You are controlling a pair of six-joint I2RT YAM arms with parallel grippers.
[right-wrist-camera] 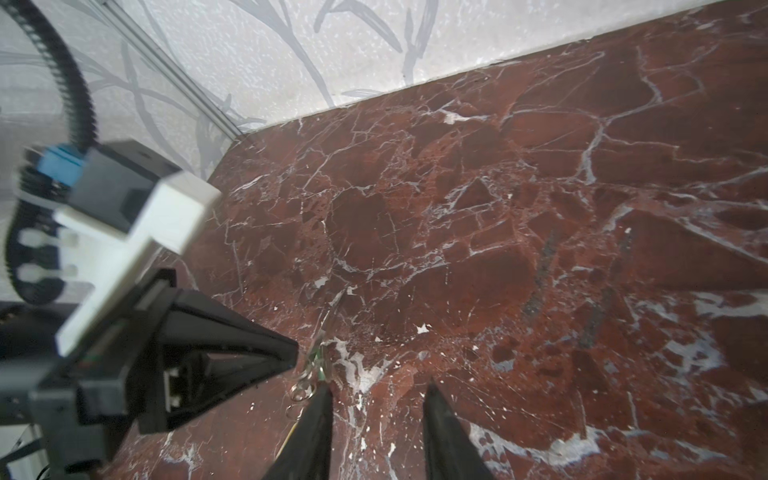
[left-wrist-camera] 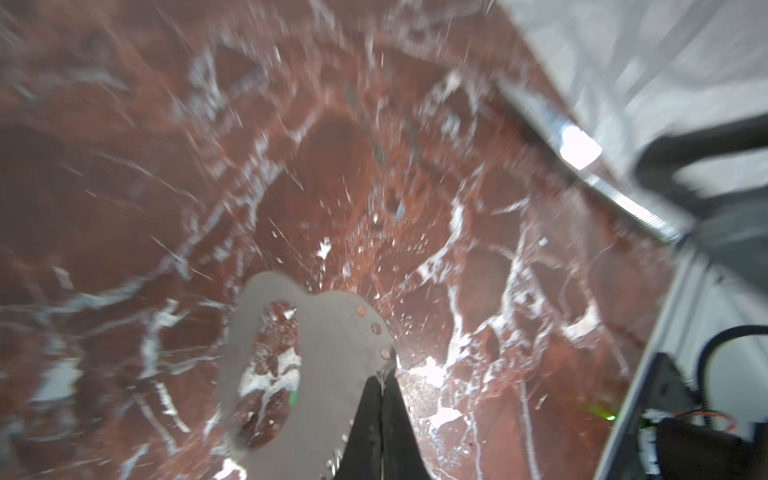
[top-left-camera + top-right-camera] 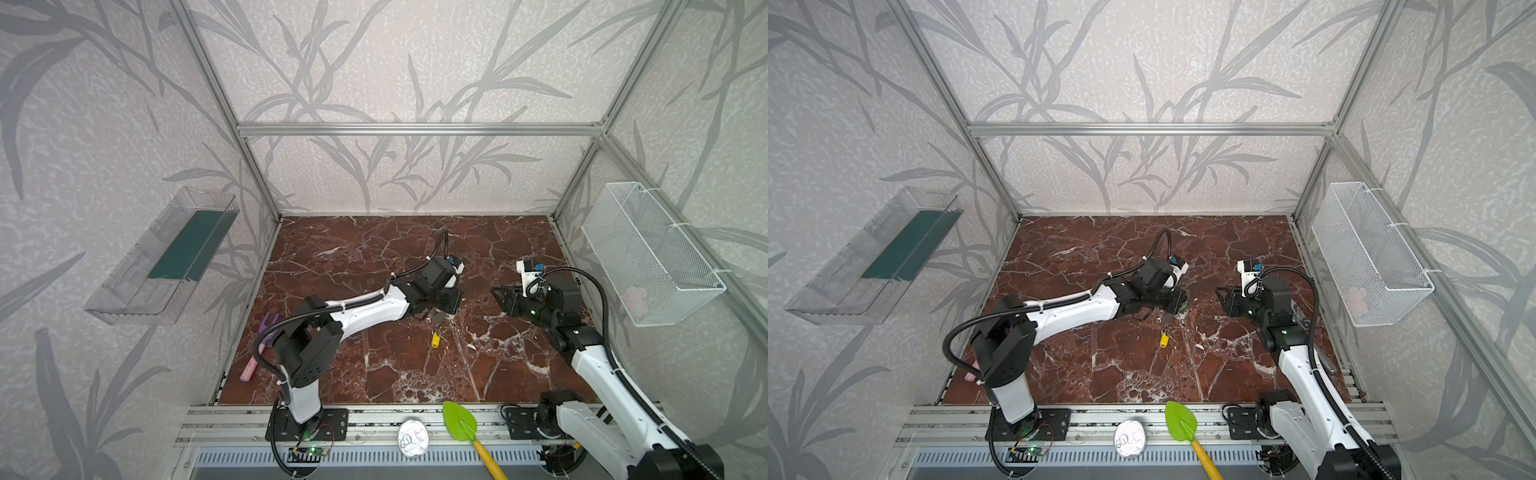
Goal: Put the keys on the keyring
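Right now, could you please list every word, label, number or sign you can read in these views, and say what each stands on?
No text here can be read for certain.
Round silvery disc on the front rail: dark scrawled marks, too blurred to read.
White camera mount on the right arm: small dark marks, too small to read.

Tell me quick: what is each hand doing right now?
Left hand: closed on the keyring, pinching its edge.
Right hand: open, nothing between its fingers.
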